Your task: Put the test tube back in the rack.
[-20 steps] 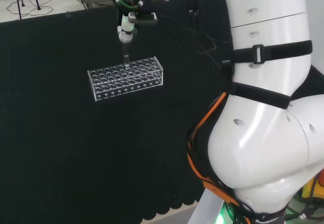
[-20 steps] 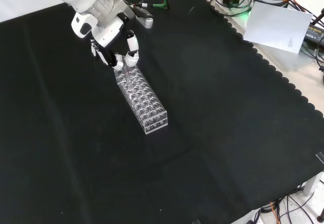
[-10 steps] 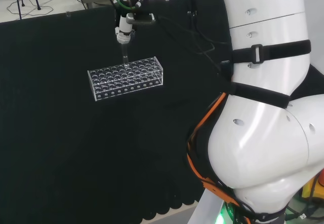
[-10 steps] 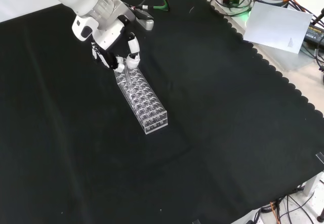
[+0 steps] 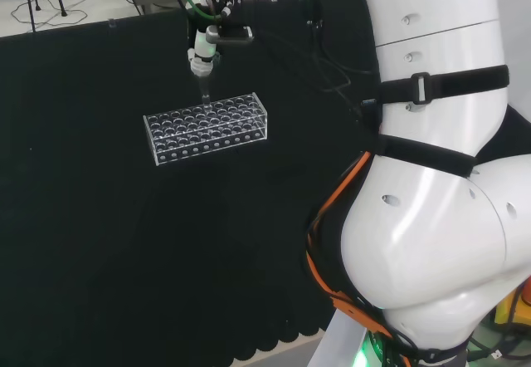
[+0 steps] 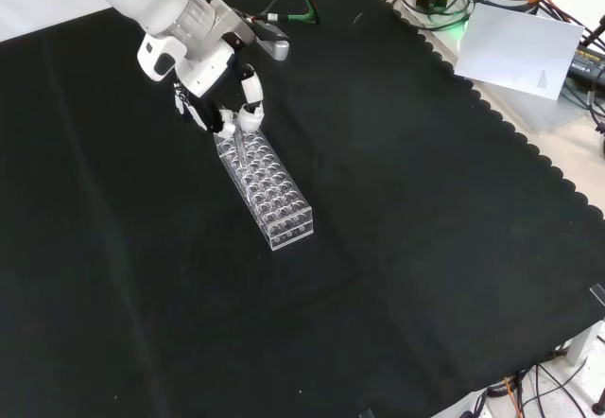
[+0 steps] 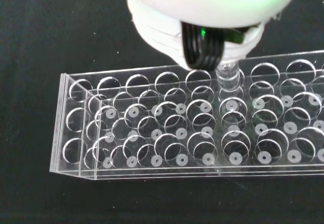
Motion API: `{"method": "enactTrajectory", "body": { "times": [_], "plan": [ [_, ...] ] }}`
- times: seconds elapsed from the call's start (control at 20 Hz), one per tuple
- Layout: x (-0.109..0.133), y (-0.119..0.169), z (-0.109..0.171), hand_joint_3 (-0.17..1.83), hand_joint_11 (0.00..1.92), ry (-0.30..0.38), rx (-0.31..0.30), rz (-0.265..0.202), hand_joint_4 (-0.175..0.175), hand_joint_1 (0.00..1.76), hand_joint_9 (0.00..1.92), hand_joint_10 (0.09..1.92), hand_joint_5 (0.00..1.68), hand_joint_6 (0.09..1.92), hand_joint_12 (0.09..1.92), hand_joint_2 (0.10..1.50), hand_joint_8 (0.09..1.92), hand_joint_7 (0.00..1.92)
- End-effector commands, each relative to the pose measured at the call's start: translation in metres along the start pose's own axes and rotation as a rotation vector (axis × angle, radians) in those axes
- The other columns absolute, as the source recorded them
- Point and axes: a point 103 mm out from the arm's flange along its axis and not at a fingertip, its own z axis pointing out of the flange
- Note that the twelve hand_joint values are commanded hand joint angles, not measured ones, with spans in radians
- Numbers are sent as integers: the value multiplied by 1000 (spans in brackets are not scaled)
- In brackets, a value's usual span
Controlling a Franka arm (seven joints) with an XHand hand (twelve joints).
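Clear plastic makes up the test tube rack (image 5: 206, 128), a long block with rows of round holes that lies on the black cloth of the counter (image 5: 99, 242) directly below the hand (image 5: 204, 51). In the head view the hand hangs over the rack's far long edge, near its middle, with its fingers curled downward and closed on the top of a thin glass test tube (image 5: 204, 90). The tube stands upright beneath the fingertips, and its lower end reaches the top plate of the rack at one of the holes in the far row; whether it has entered the hole cannot be told from this view.

In the front view the hand (image 6: 216, 101) comes in from the top left, below the white arm link (image 6: 165, 2), and its fingers (image 6: 250, 111) meet just above the upper end of the rack (image 6: 267, 185). The tube (image 6: 239, 144) shows there as a faint pale line running down from the fingertips into that end of the rack.

In the wrist view the blurred white palm (image 7: 207, 1) sits close over the rack (image 7: 192, 133), and the clear tube (image 7: 228, 77) descends from under it towards a hole in the outer row, next to the black cables of the hand. The holes around it look unoccupied.
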Motion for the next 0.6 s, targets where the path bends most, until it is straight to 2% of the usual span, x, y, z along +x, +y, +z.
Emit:
{"method": "enactTrajectory", "body": {
  "times": [0.05,0.6],
  "plan": [
    [-2,3,4,760,818,16,8,4,-175,1440,1507,87,1358,513,1206,540,700,1427],
    [-11,8,10,760,817,37,23,17,-175,1440,1508,87,1359,512,1206,540,697,1427]
  ]
}}
